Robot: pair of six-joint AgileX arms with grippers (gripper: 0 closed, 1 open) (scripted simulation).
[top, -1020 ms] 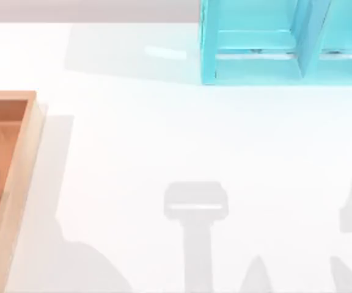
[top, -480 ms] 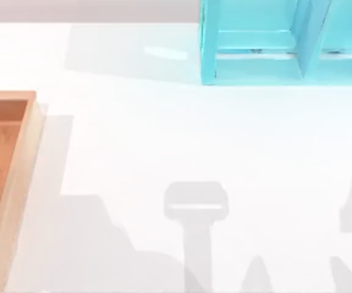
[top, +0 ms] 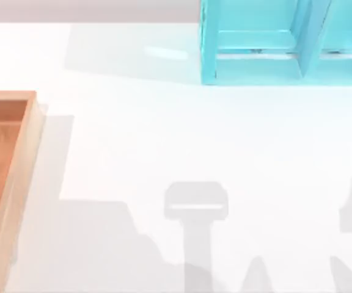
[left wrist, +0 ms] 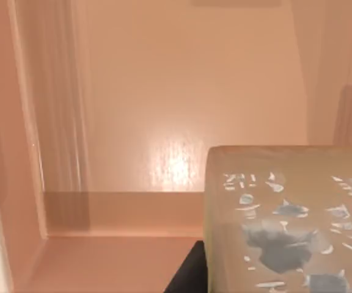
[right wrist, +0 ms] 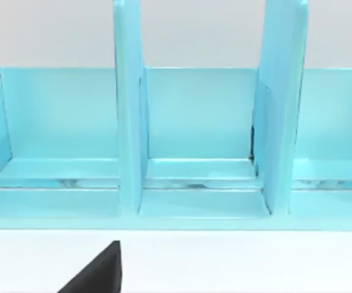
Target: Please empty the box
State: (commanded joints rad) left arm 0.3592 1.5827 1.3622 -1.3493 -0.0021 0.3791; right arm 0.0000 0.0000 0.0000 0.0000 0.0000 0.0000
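The work surface was a flat white table (top: 182, 140) that carried every item in the top view. The box (top: 23, 177), a shallow open-topped wooden tray with light tan rim walls and an orange-brown inner floor, rested directly on the table at its left edge and ran out of the picture on that side. A cyan shelf unit (top: 255, 67) with upright dividers stood directly on the table at the far right, well apart from the box, and grey shadows lay across the bare white surface along the near edge.
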